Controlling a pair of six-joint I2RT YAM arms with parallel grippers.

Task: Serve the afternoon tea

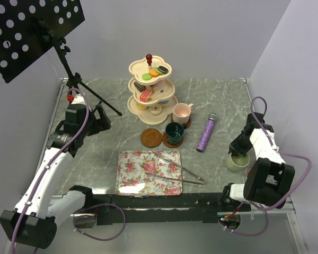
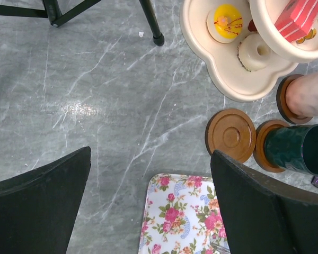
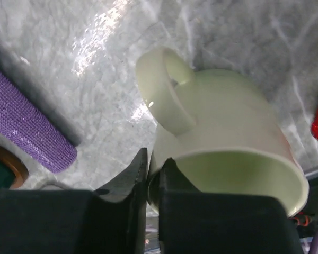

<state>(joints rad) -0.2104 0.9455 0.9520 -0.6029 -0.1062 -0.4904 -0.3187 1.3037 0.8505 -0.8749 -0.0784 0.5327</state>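
The pale green mug [image 1: 237, 161] [image 3: 228, 132] stands on the marble table at the right. My right gripper [image 3: 153, 169] [image 1: 239, 150] is shut on its rim beside the handle, one finger inside the wall and one outside. The cream three-tier stand [image 1: 151, 90] [image 2: 222, 79] at the back holds macarons, cake slices and doughnuts. In front of it the pink mug [image 1: 181, 112] [image 2: 307, 95] and the dark teal mug [image 1: 175, 132] [image 2: 297, 148] each sit on a brown saucer. One more saucer [image 1: 150, 137] [image 2: 230, 135] lies bare. My left gripper [image 2: 151, 159] [image 1: 103, 119] hangs open and empty, left of the saucers.
A floral tray [image 1: 132, 174] [image 2: 175, 217] lies near the front edge with metal tongs [image 1: 180, 172] across it. The purple glittery microphone [image 1: 206, 132] [image 3: 26, 121] lies between the teal mug and the green mug. A music stand [image 1: 32, 32] spreads its tripod legs at the back left.
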